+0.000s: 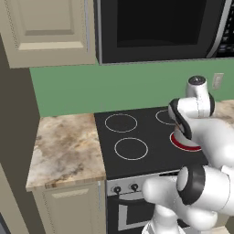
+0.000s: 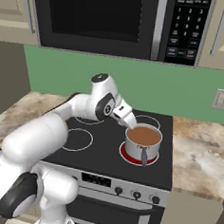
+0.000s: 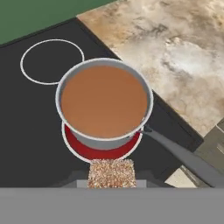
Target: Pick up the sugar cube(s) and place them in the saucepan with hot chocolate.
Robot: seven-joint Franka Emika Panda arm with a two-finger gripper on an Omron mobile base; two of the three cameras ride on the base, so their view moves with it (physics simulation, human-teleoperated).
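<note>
Base views share stove (image 2: 111, 147); hand view overhead.

Little legible is showing anywhere; the microwave's keypad (image 2: 187, 27) is carrying rows of pale marks on its dark buttons, and the digits 0 to 9 can be read among them; the stove's front panel (image 2: 127, 189) is showing knobs with no readable markings around them; the wall outlet (image 2: 221, 98) is bearing no lettering that can be made out.
</note>
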